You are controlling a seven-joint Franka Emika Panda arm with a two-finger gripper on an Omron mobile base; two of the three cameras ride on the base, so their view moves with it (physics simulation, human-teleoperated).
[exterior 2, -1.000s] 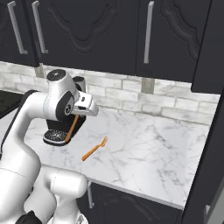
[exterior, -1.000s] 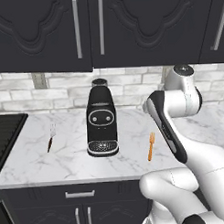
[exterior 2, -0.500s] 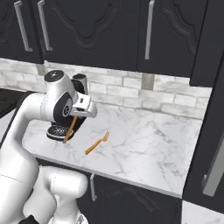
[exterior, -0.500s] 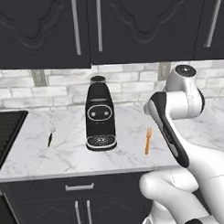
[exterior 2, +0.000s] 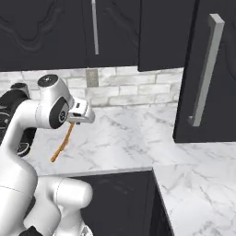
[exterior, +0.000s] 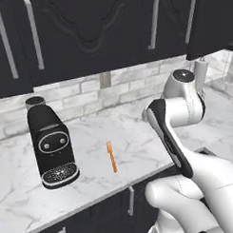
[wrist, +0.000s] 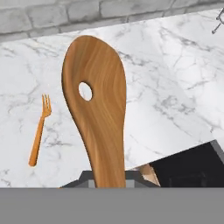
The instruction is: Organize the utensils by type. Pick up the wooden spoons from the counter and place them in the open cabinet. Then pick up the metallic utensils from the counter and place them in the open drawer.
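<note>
Looking at the hand view, you see your gripper [wrist: 109, 177] pinching the big wooden spoon [wrist: 97, 105]; the orange fork [wrist: 38, 130] lies at left on the counter [wrist: 175, 87].

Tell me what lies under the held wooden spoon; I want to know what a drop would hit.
Under the wooden spoon is bare marble counter; the orange fork lies beside it. The counter directly behind the blade is hidden.

Wooden spoon [wrist: 97, 109] raised, orange fork [exterior: 111, 156] flat on the marble surface [exterior: 138, 132].
Spoon's broad bowl has a round hole; fork's prongs point toward the backsplash.
</note>
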